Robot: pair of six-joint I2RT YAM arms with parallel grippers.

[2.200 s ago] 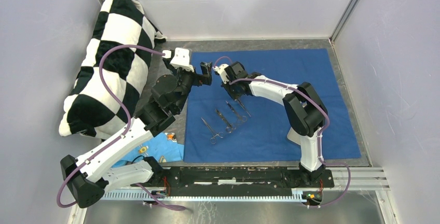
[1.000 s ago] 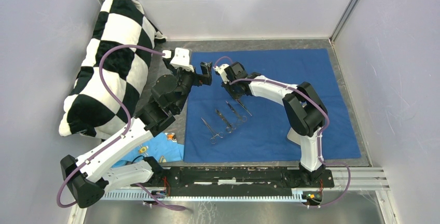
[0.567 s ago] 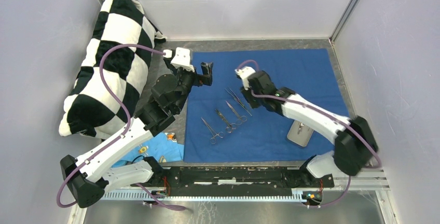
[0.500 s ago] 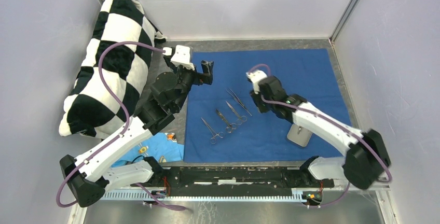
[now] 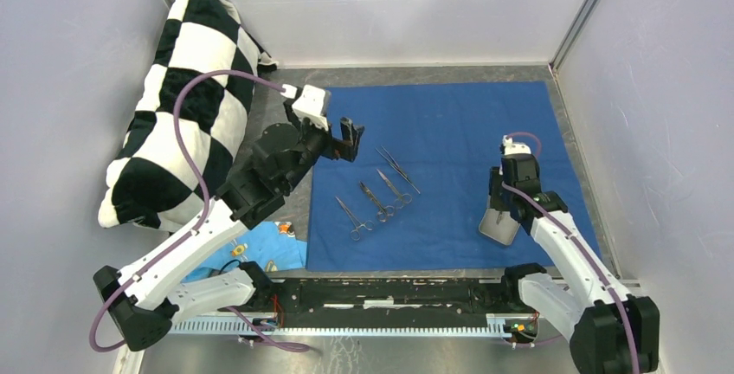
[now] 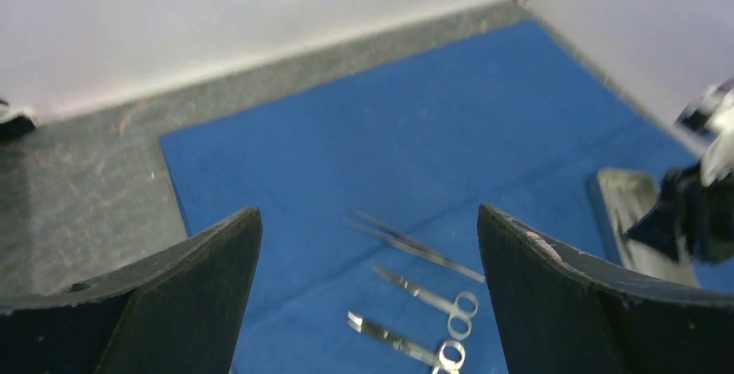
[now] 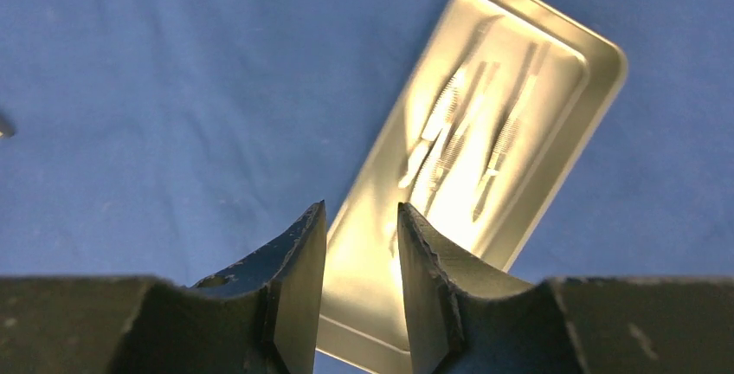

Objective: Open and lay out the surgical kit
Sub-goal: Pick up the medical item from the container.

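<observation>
The dark blue cloth of the surgical kit lies spread flat. On its left half lie tweezers and three scissor-like instruments in a slanted row. The steel tray rests on the cloth's right side with thin instruments inside. My right gripper hovers just over the tray's far end, jaws partly open and nothing between them. My left gripper hangs wide open above the cloth's left edge, behind the row, holding nothing.
A black-and-white checkered pillow leans against the left wall. A light blue cloth scrap lies by the left arm's base. Enclosure walls close in the back and both sides. The arms' mounting rail runs along the near edge.
My right arm has swung away from beside the left gripper to the right and nearer, ending over the tray, and its jaws have widened. The left gripper has shifted slightly right.
</observation>
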